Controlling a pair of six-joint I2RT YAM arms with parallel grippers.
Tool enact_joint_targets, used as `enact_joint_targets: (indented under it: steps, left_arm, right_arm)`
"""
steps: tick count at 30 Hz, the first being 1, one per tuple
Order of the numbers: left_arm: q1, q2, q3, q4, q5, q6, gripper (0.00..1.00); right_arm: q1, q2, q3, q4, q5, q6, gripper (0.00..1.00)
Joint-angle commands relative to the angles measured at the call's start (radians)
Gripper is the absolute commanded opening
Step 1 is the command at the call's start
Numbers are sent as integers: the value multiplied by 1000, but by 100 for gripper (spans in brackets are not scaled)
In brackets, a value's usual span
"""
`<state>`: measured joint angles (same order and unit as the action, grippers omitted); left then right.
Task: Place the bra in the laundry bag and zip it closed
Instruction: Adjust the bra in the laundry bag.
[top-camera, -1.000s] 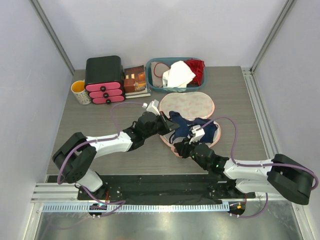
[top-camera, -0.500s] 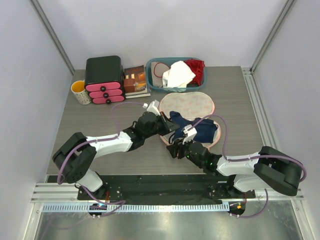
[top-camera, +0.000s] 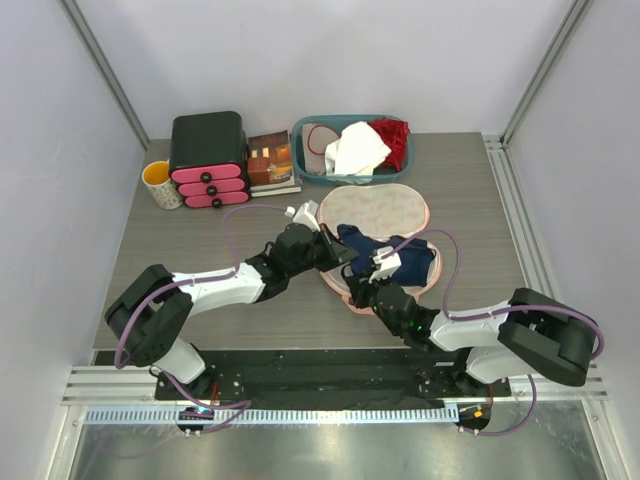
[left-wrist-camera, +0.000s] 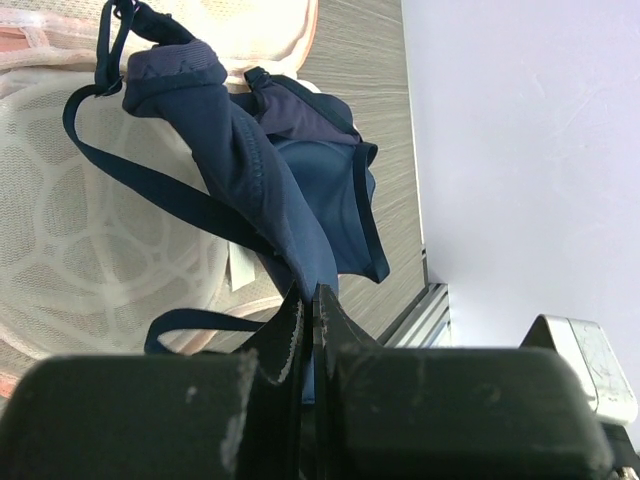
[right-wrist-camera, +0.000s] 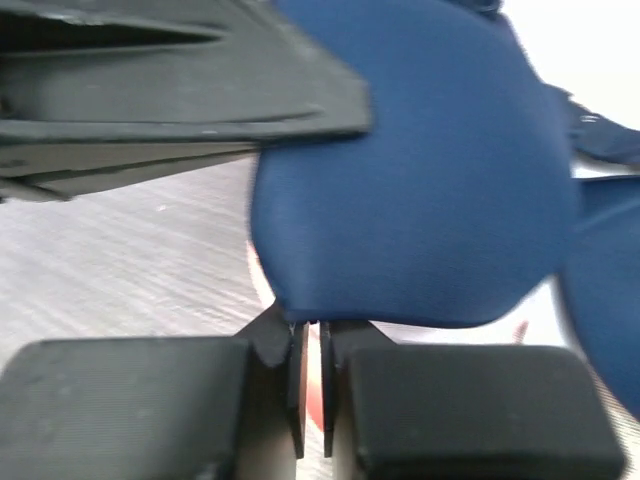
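Likely soft, light bra (top-camera: 418, 262), springy cups, snag-prone straps; left end effector (left-wrist-camera: 310, 300) pinched on its fabric; right end effector (right-wrist-camera: 310, 335) clamped on 1 cup rim; best held by cup edges

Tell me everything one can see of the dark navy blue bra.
The dark navy blue bra has two smooth padded cups, thin straps and a lighter blue lining. It lies crumpled, not flat, over the near half of the open pale floral laundry bag. The left gripper is shut on its fabric; the right gripper appears to pinch the rim of one cup.
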<state>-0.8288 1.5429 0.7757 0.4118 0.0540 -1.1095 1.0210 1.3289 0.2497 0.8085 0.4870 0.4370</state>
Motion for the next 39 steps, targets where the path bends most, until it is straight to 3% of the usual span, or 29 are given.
enact_joint_targets:
  steps: [1,17,24,32,35,38,39]
  left_arm:
    - [7,2,14,4,4,30,0]
    - [54,97,-53,73,30,16,0]
    - [56,132,-87,81,7,8,0]
    - [57,143,-84,48,-14,34,1]
    - [57,145,-84,47,-6,42,6]
    - [57,128,-76,35,3,72,19]
    - [57,122,-69,21,3,82,30]
  right_arm:
    - [5,9,-12,77,150,-40,1]
    - [5,98,37,-17,243,11,3]
    - [5,92,103,-181,222,81,21]
    - [5,-129,125,-555,199,184,49]
    - [5,-257,132,-693,186,218,54]
    - [4,-351,125,-794,168,238,59]
    - [5,-397,132,-821,167,241,60]
